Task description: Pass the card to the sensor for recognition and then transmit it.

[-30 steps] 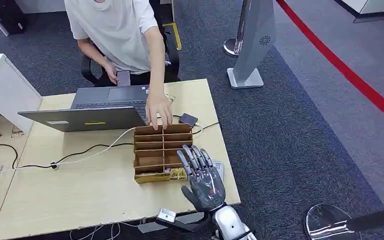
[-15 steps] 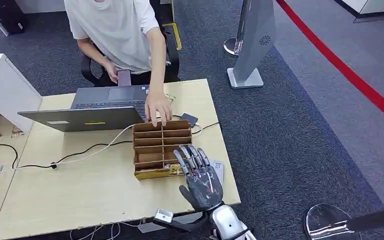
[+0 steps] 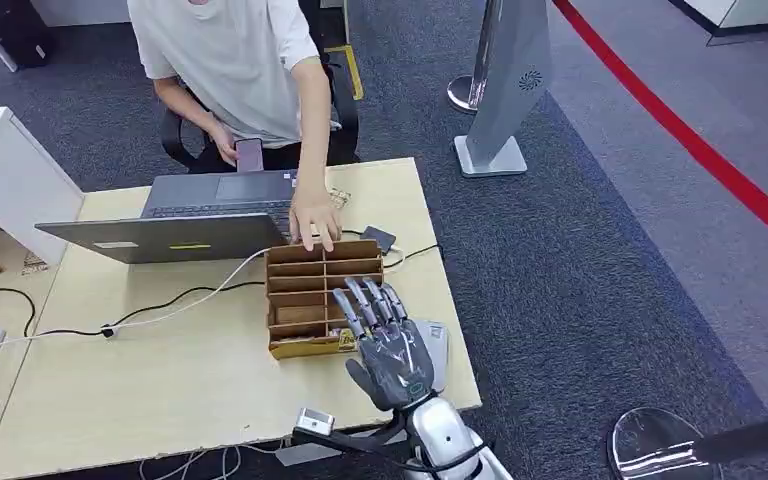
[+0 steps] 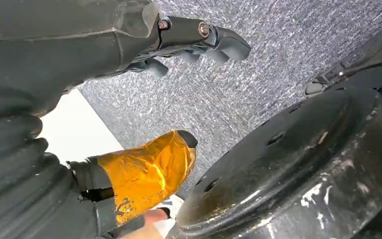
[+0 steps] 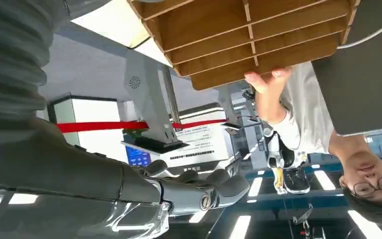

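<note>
Right hand (image 3: 392, 345), fingers spread wide and holding nothing, poised tipped up over the near right corner of the wooden divided tray (image 3: 300, 285), its fingertips above the tray's nearest compartments. Just beneath and beside the fingertips, a small yellow-patterned card (image 3: 347, 341) lies in the tray's front slot; whether the fingers touch it cannot be told from the head view. Beside the palm, toward the table's right edge, a flat grey sensor pad (image 3: 436, 340) rests on the pale wooden table (image 3: 160, 390). Beyond the fingertips, at the tray's far edge, a person's hand (image 3: 315, 215) rests on the tray rim; a small dark device (image 3: 378, 239) sits just to its right. Further out and to the left stands an open laptop (image 3: 195, 215), with white and black cables (image 3: 180, 300) trailing across the table. Left hand (image 4: 129, 124), seen in its wrist view, hangs over grey carpet with fingers apart and holding nothing.
</note>
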